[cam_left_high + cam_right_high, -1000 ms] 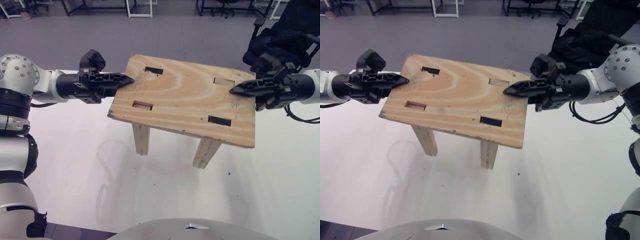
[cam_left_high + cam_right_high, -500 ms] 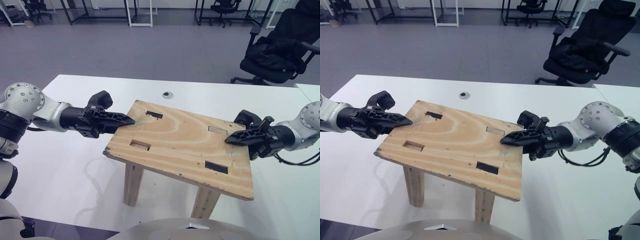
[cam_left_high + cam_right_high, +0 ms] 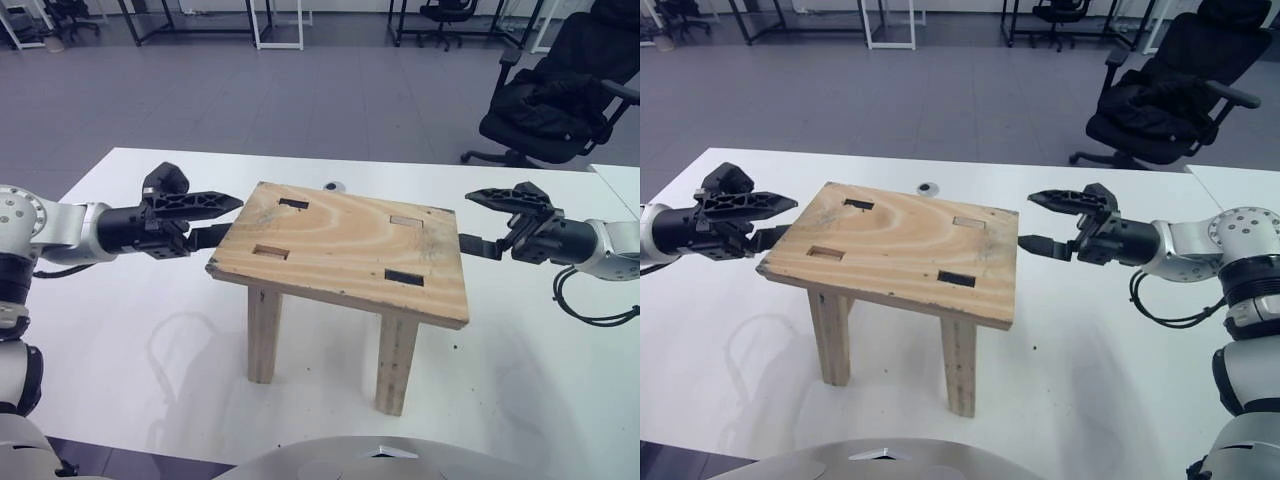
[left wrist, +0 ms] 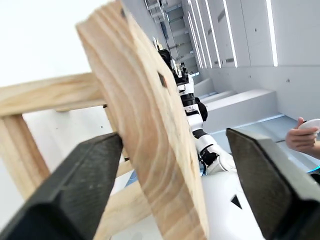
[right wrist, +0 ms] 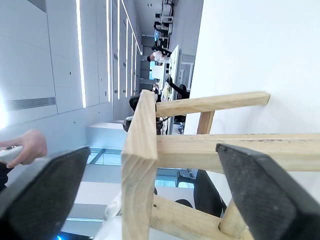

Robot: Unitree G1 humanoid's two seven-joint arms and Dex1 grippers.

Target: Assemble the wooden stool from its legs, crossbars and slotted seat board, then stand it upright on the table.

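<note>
The wooden stool stands upright on the white table, its slotted seat board on top and two legs showing in front. At the seat's left edge my left gripper is open, one finger above and one below the board, gripping nothing. My right gripper is open at the seat's right edge. That edge lies between its spread fingers, with gaps on both sides.
A small round grommet sits in the table just behind the stool. A black office chair stands on the floor beyond the table's far right edge. Bare tabletop lies in front of and beside the stool.
Both grippers were shut on the seat board's edges with the stool tilted. Now both have opened and the stool stands level on its legs. The head view has also shifted.
</note>
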